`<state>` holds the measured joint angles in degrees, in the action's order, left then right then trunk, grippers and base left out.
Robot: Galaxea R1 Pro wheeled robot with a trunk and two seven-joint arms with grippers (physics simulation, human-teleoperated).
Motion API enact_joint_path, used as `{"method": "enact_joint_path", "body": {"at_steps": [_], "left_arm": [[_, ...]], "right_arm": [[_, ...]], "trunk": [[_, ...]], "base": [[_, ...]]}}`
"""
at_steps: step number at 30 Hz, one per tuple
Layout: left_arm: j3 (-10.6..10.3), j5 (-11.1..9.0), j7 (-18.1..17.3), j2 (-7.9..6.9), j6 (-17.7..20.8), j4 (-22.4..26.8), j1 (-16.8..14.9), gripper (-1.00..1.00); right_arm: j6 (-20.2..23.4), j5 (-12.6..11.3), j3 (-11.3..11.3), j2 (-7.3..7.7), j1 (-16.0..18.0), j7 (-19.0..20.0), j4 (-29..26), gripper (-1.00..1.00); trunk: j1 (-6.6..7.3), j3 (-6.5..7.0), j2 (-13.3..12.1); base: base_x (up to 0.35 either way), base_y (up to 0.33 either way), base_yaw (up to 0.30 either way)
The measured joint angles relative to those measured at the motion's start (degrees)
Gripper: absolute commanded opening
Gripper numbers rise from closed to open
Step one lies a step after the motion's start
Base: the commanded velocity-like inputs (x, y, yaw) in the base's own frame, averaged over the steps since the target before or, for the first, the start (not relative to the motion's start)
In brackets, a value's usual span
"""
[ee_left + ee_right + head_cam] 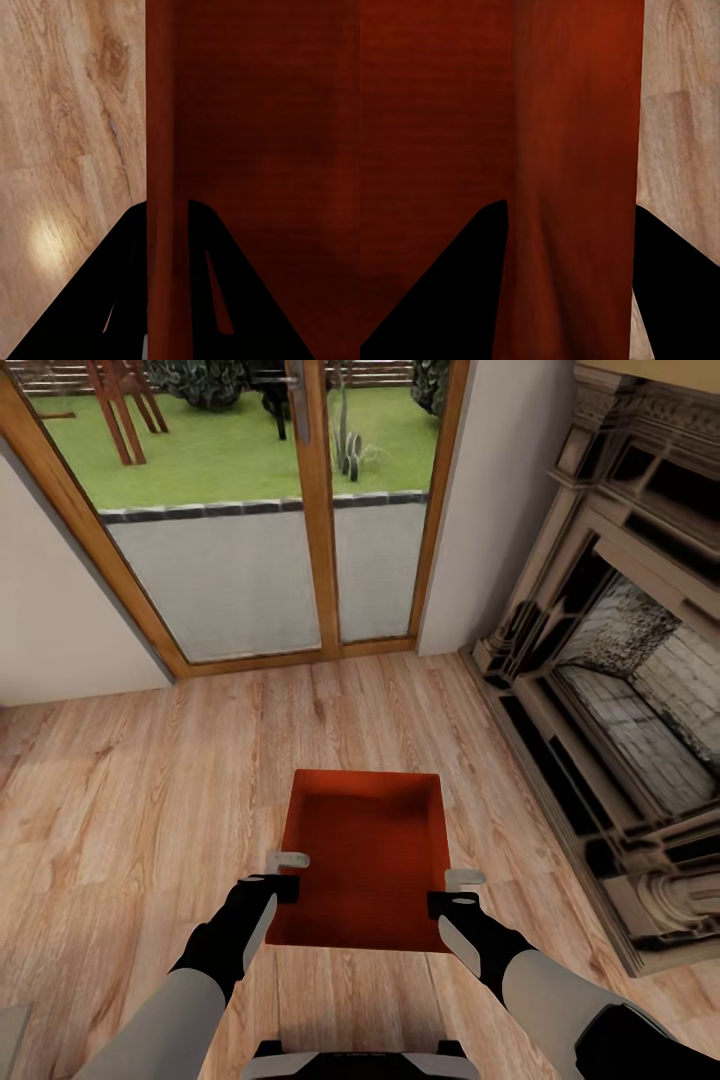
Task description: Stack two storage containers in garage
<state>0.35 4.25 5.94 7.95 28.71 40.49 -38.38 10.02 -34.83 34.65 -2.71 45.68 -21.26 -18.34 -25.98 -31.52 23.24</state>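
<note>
Straight ahead, the storage container point(365, 855) sits between the two arms above the wood-plank floor point(130, 800) of the living room, its open top facing up and its far end pointing toward the garden doors point(275, 530). Those doors stand at the far side, wood-framed with glass panes, and grass and a wooden frame show through them. To the right a brick fireplace point(620, 690) with a carved dark surround runs along the wall, just beside the container's right side but apart from it. A plain pale wall lies at the far left.

The left gripper point(287, 865) straddles the container's left wall, one finger inside and one outside, closed onto the rim; its wrist view shows the red wall point(165, 150) running up between the dark fingers point(90, 300). The right gripper point(462, 885) clamps the right wall likewise, with that wall point(577, 150) between its fingers point(442, 292).

The container is a red-orange rectangular bin with straight smooth walls and a flat floor, no lid. The planks are light, with visible grain and knots.
</note>
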Motion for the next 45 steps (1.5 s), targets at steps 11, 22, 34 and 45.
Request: {"method": "enact_joint_path", "body": {"at_steps": [11, 22, 34, 45], "left_arm": [[0.00, -0.07, 0.00, -0.03, 0.12, 0.01, 0.02, -1.00], [-0.04, -0.10, 0.00, -0.07, 0.36, 0.10, -0.02, -1.00], [-0.12, -0.27, -0.10, -0.28, 0.28, 0.42, 0.03, -1.00], [-0.15, -0.33, -0.12, -0.34, 0.25, 0.51, 0.02, -1.00]], "right_arm": [[0.16, 0.05, -0.01, -0.02, 0.00, -0.02, -0.01, -1.00], [0.24, 0.12, -0.09, -0.07, 0.01, -0.01, -0.01, -1.00], [-0.06, 0.19, -0.16, -0.20, 0.01, -0.14, -0.09, -1.00], [-0.26, -0.20, 0.06, -0.24, 0.02, -0.35, -0.11, -1.00]], "trunk": [[0.22, 0.19, -0.42], [0.22, 0.19, -0.42], [0.22, 0.19, -0.42], [0.23, 0.80, -0.41]], "base": [[0.000, 0.000, 0.000], [0.000, 0.000, 0.000], [0.000, 0.000, 0.000], [0.000, 0.000, 0.000]]}}
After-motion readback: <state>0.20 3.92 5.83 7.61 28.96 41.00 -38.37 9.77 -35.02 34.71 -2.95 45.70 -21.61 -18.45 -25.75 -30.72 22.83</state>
